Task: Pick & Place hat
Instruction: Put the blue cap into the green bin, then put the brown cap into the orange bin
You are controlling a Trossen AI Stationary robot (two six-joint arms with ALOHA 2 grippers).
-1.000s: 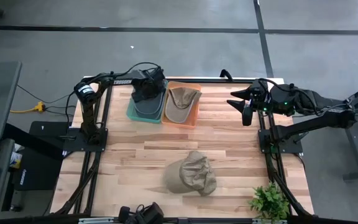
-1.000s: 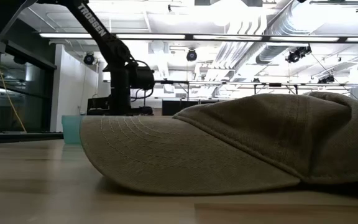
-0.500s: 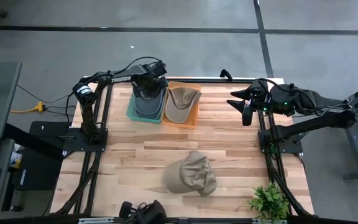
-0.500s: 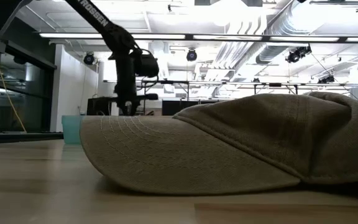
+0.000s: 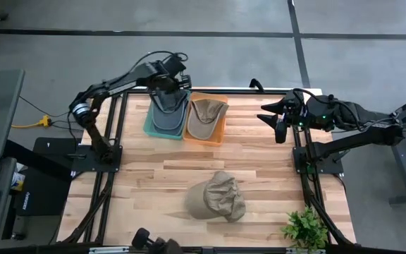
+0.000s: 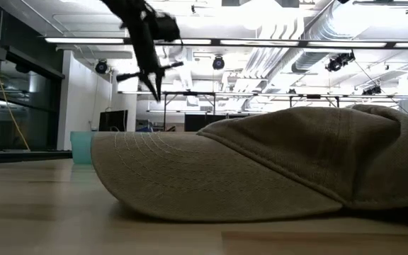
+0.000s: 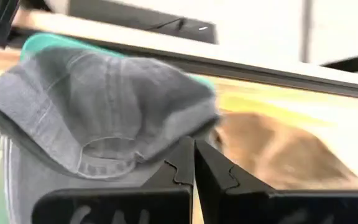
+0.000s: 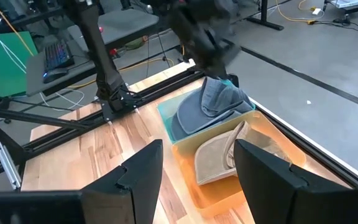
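Left gripper (image 5: 173,87) now higher above grey hat (image 5: 168,113), fingers together; right gripper (image 5: 271,115) fingers apart.

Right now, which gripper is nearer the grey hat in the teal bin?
Left. The left gripper hangs just above the grey hat, at the bin's far end, fingers shut. The right gripper waits well off to the side, fingers open.

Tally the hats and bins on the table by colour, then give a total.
Grey hat: 1
Tan hats: 2, one in the orange bin, one loose on the table
Teal bin: 1
Orange bin: 1
Total: 5 things, 3 hats and 2 bins
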